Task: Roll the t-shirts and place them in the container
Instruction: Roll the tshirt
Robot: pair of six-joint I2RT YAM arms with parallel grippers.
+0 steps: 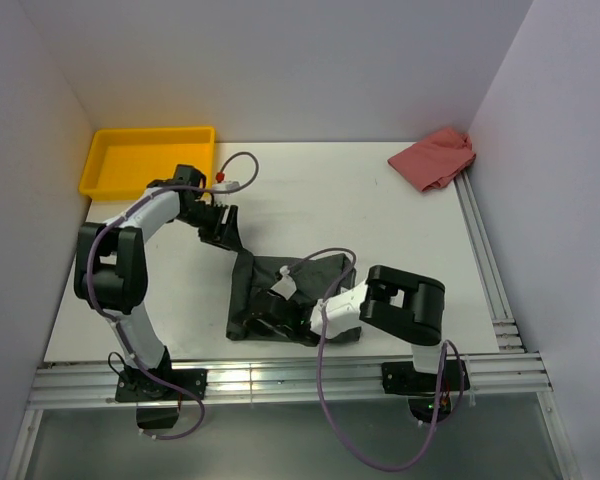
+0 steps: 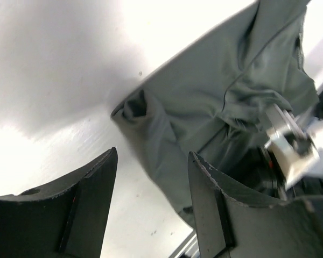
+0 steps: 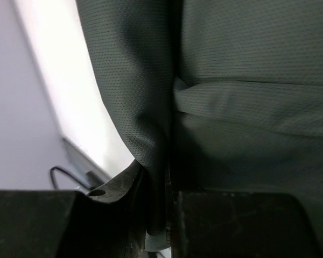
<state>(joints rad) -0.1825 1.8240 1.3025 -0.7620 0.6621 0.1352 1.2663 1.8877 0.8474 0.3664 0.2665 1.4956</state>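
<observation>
A dark charcoal-grey t-shirt (image 1: 290, 285) lies crumpled and partly folded on the white table, in front of the arms. My left gripper (image 1: 223, 228) hovers just beyond the shirt's far left corner. In the left wrist view it (image 2: 153, 161) stands open with nothing between its fingers, and the shirt (image 2: 215, 102) lies ahead and to the right. My right gripper (image 1: 265, 318) rests low on the shirt's near left part. In the right wrist view it (image 3: 159, 215) is shut on a fold of the shirt's fabric (image 3: 247, 80).
A yellow tray (image 1: 150, 131) sits at the far left corner, close behind the left arm. A pink-red cloth (image 1: 435, 158) lies bunched at the far right corner. Metal rails run along the near edge (image 1: 280, 380) and the right edge (image 1: 485, 260). Walls enclose three sides.
</observation>
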